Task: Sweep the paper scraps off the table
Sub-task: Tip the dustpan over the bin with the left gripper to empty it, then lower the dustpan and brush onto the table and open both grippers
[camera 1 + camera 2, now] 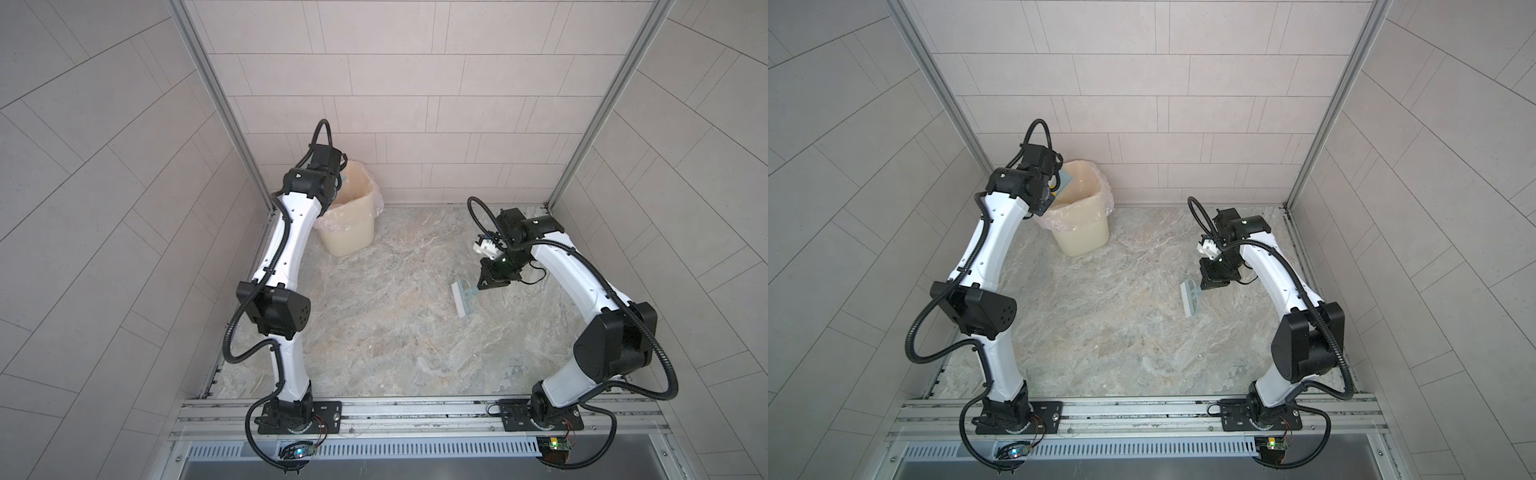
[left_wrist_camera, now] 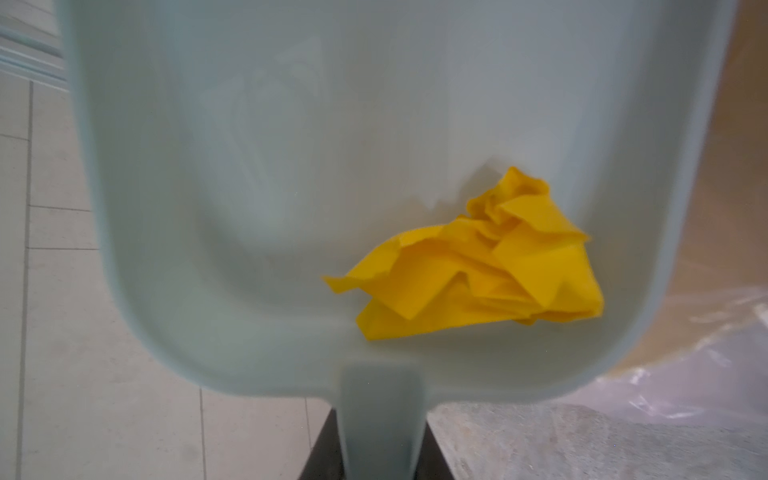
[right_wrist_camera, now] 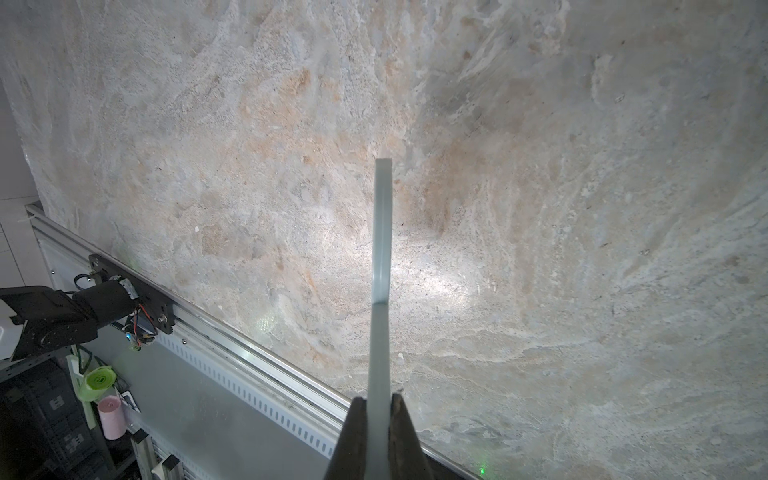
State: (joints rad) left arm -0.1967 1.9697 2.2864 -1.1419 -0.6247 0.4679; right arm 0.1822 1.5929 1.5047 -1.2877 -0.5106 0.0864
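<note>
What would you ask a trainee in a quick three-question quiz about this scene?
1. True or false: the dustpan lies flat on the table.
2. Which of these do the right arm's jaws hold? A) a sponge B) the brush C) a cup
3. What colour is the paper wad in the dustpan?

Key: 1 false, it is held up at the bin; 2 B; 3 yellow.
</note>
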